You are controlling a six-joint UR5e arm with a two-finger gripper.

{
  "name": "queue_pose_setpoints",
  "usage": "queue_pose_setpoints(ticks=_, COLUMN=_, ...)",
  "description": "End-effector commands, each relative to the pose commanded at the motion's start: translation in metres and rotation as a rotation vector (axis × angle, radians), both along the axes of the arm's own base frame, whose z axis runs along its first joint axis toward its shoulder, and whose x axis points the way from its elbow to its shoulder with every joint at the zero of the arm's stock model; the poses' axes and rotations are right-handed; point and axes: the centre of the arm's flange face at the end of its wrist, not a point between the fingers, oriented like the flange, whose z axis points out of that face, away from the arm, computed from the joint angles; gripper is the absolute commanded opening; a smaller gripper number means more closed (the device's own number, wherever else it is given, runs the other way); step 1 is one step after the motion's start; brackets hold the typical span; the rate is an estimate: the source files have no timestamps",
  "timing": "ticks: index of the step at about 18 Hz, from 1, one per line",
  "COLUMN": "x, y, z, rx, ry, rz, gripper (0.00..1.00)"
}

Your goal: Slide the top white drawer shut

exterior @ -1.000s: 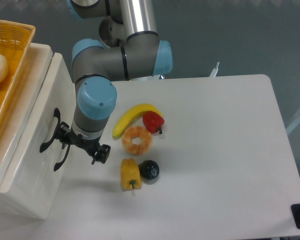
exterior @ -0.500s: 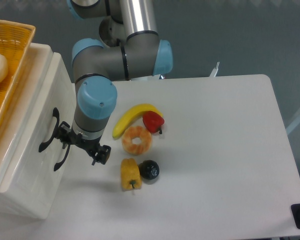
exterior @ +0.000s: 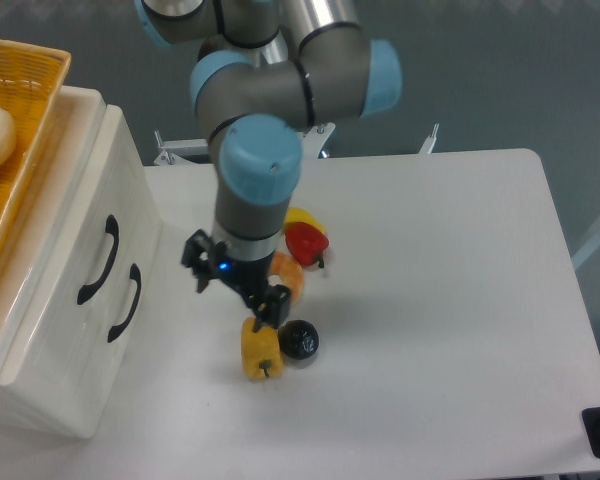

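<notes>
Gripper (exterior: 235, 286) moved right off top white drawer (exterior: 80, 262), now shut.

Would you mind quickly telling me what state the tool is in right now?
Tool: open and holding nothing, hanging over the table clear of the top white drawer.

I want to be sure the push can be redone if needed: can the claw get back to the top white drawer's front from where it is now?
Probably yes. The claw hangs beside the top white drawer, with only bare table between them.
</notes>
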Motion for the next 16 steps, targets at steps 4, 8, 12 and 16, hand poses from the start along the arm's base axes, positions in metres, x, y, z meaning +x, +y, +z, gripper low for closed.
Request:
queue_pose_setpoints(ticks=4, x=-0.026, y=-0.028, z=0.018, rx=0.015, ry=0.054, rz=-0.073, gripper=1.0)
queue_pose_setpoints(ticks=8, x=-0.043, y=-0.063, z=0.022, rx=-0.118, ry=0.165, rz=-0.157, gripper=1.0)
queue_pose_setpoints(ticks=12, x=-0.059, y=-0.087, z=0.023, rx=-0.139, ry=0.178, rz=-0.178, gripper=1.0)
queue_pose_setpoints(ticks=16, x=-0.083, y=-0.117, z=0.03, rx=-0.068, ry=0.147, rz=-0.16, gripper=1.0)
